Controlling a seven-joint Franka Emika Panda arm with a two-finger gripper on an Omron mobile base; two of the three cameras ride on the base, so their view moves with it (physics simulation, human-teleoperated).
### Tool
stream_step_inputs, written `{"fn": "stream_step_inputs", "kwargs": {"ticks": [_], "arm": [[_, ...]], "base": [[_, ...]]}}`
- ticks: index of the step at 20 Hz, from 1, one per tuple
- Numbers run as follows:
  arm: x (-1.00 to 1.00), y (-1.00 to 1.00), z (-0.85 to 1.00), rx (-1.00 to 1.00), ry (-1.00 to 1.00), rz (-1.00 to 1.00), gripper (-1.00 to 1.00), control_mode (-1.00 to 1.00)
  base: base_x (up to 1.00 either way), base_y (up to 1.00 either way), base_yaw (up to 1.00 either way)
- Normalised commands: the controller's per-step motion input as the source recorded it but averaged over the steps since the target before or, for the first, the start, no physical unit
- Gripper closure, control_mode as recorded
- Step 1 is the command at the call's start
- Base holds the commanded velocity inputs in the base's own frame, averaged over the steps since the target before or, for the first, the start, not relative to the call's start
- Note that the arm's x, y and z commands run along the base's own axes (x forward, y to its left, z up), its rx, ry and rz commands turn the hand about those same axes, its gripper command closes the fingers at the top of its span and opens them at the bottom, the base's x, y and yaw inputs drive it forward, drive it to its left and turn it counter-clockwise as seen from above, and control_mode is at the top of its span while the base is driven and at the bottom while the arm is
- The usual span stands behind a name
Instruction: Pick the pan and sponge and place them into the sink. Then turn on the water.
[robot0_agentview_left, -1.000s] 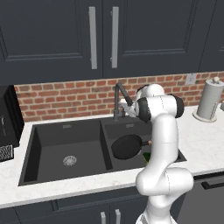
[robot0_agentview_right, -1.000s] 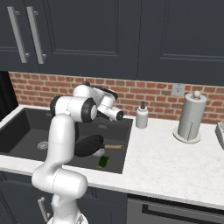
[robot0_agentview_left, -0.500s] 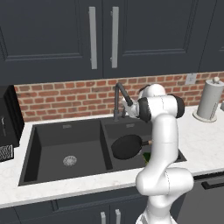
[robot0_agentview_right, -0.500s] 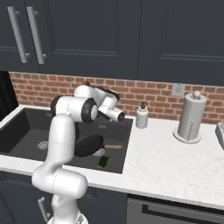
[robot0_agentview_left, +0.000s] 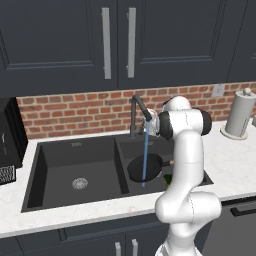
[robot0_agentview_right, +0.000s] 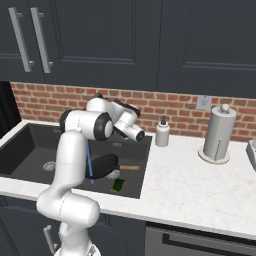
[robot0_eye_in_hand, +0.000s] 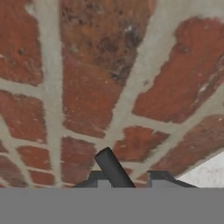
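The black pan (robot0_agentview_left: 145, 167) lies in the narrower right basin of the black sink (robot0_agentview_left: 35, 165), its short handle pointing right. Just in front of the handle the green sponge (robot0_agentview_right: 118, 185) rests on the same basin's floor. A thin blue stream of water (robot0_agentview_left: 146, 150) falls from the dark gooseneck faucet (robot0_agentview_left: 136, 106) onto the pan. In the hand view my gripper (robot0_eye_in_hand: 127, 178) faces the brick wall at close range and is open. A dark rod, the faucet's lever (robot0_eye_in_hand: 112, 167), stands between the fingertips, close to the left one.
On the white counter right of the sink stand a soap bottle (robot0_agentview_right: 162, 133) and a paper towel roll (robot0_agentview_right: 218, 135). A dark appliance (robot0_agentview_left: 7, 132) sits at the far left. Dark cabinets hang above the brick wall.
The blue water stream has appeared from the faucet; half a second ago there was none. The arm has hardly shifted.
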Motion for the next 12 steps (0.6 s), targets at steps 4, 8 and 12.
{"fn": "stream_step_inputs", "kwargs": {"ticks": [4,8,12], "arm": [[0.00,-0.13,0.00,0.20,0.09,-0.05,1.00,-1.00],[0.00,-0.03,0.00,0.12,0.04,-0.05,1.00,-1.00],[0.00,0.00,-0.02,0.01,0.00,-0.02,1.00,-1.00]], "base": [[0.00,0.00,0.00],[0.00,0.00,0.00],[0.00,0.00,0.00]]}}
